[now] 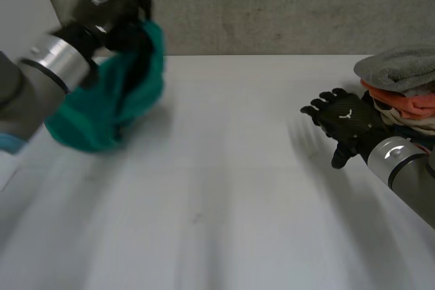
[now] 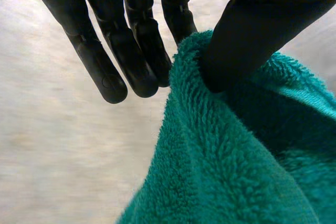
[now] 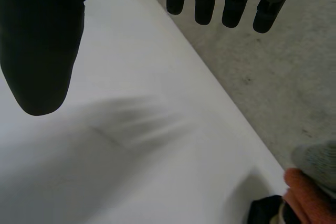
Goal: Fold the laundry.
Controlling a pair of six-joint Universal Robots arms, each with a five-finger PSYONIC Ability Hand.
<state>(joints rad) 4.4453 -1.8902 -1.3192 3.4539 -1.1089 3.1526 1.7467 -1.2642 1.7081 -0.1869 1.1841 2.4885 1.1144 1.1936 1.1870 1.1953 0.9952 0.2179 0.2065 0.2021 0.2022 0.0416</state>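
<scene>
Hanging bunched from the left hand (image 1: 112,8), a green towel (image 1: 112,110) is up over the far left corner of the bench (image 1: 224,188). That hand is raised in front of the grey wall (image 1: 272,5) and has hold of the towel: in the left wrist view its thumb (image 2: 262,24) presses into the top fold of the fluffy cloth against one of the fingers (image 2: 131,61), while the other fingers hang straight just beside the cloth, touching nothing. The rest of the towel droops below the hand in loose folds; whether its lowest part touches the bench I cannot tell.

At the right edge of the bench the right hand (image 1: 345,121) hovers palm down with its fingers spread and straight and its thumb held well apart, gripping nothing. Just beside it, at the far right corner, sits a stack of folded laundry (image 1: 404,89), with a grey piece on top, an orange one under it and a cream one below that.
</scene>
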